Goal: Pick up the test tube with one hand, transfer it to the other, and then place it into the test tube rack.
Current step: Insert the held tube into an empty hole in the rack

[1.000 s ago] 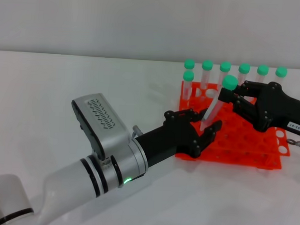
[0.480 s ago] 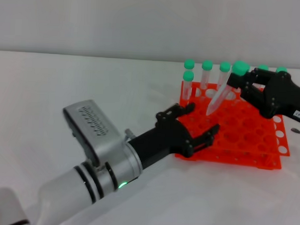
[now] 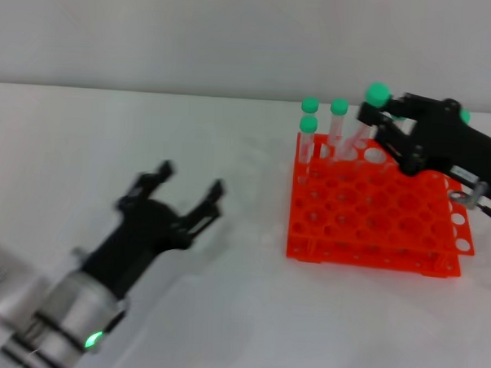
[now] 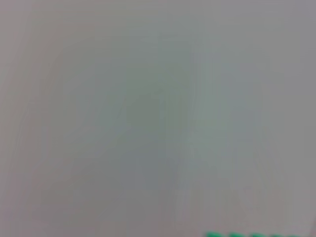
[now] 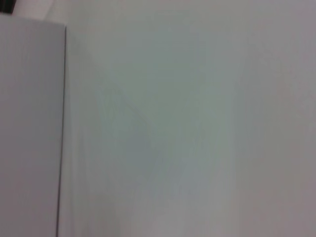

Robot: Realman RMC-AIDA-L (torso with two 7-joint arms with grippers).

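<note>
My right gripper (image 3: 374, 123) is shut on the test tube (image 3: 376, 95) just below its green cap. The tube hangs tilted over the back rows of the orange-red test tube rack (image 3: 365, 253), its clear lower end pointing down and to the left, near the rack's top holes. Whether the tip is inside a hole I cannot tell. My left gripper (image 3: 190, 180) is open and holds nothing, low over the white table well left of the rack. The wrist views show only blurred pale surface.
Three other green-capped tubes (image 3: 309, 124) stand upright in the rack's back left corner. More green caps peek out behind my right gripper. A thin green strip (image 4: 247, 234) shows at the edge of the left wrist view. A pale wall rises behind the table.
My left gripper has drawn back from the rack, leftward and toward me, open and empty. My right gripper has carried the tube up and back, toward the rack's far rows.
</note>
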